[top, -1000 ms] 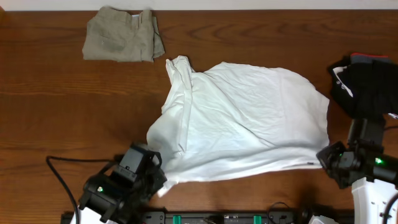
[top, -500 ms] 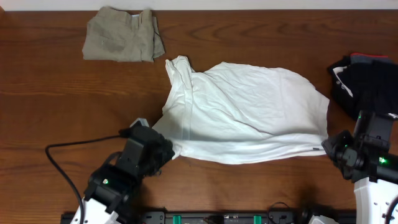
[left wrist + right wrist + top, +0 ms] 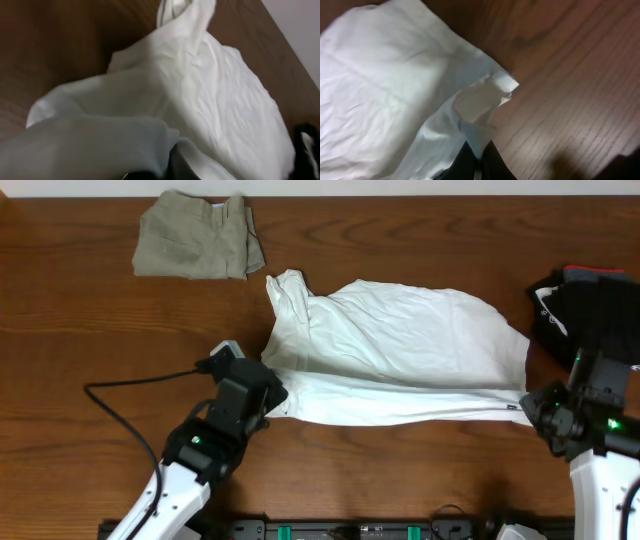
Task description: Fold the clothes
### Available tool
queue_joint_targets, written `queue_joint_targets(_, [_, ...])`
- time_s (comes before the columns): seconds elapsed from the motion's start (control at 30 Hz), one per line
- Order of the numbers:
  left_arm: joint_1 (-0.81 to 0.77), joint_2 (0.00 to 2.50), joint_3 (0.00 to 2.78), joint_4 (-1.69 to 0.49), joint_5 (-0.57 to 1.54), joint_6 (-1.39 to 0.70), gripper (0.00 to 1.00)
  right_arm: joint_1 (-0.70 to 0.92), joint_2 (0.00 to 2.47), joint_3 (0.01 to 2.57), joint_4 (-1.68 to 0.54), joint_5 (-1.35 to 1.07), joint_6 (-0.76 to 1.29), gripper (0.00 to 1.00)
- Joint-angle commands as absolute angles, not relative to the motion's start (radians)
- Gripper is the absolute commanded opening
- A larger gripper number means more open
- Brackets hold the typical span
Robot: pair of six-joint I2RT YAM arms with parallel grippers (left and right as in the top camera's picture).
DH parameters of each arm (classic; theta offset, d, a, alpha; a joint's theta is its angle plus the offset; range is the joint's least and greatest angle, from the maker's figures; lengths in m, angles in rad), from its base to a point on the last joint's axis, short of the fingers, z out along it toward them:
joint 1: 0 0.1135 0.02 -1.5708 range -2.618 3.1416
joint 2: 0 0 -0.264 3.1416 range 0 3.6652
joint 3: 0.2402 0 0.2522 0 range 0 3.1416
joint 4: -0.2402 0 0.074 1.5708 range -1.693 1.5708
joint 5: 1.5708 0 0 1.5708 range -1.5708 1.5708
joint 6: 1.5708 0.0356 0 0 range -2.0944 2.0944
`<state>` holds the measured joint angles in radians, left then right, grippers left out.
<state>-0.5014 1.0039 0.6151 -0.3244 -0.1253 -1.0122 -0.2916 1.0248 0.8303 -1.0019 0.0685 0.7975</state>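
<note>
The white T-shirt lies crumpled across the middle of the table, its near hem lifted and folded over toward the back. My left gripper is shut on the shirt's near-left corner; in the left wrist view the white cloth drapes over the fingers and hides them. My right gripper is shut on the near-right hem corner, and the right wrist view shows the cloth pinched between the black fingers. Khaki trousers lie folded at the back left. A black bundle sits at the right edge.
The brown wooden table shows bare wood left of the shirt and along the front. A black cable trails from the left arm across the near left. The table's far edge meets a pale wall.
Both grippers have carried the shirt's near hem away from the front edge toward the back, doubling the lower part over the body. The left arm has moved forward and right.
</note>
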Motion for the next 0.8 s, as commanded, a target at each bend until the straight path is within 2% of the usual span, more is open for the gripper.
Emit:
queue_joint_targets(0.0, [-0.503,1.048,0.639,-0.295,-0.25,-0.984,0.06,-0.298,1.069,0.842,-0.993,0.124,0.84,0.03])
queue_joint_targets(0.4, [-0.501,1.194,0.639,-0.252,-0.38,-0.98,0.06,-0.298,1.159,0.841,-0.985,0.206,0.868,0.03])
queue_joint_targets(0.77, [-0.501,1.344,0.639,-0.087,-0.413,-0.966,0.06,-0.297,1.177,0.818,-0.921,0.213,0.871,0.03])
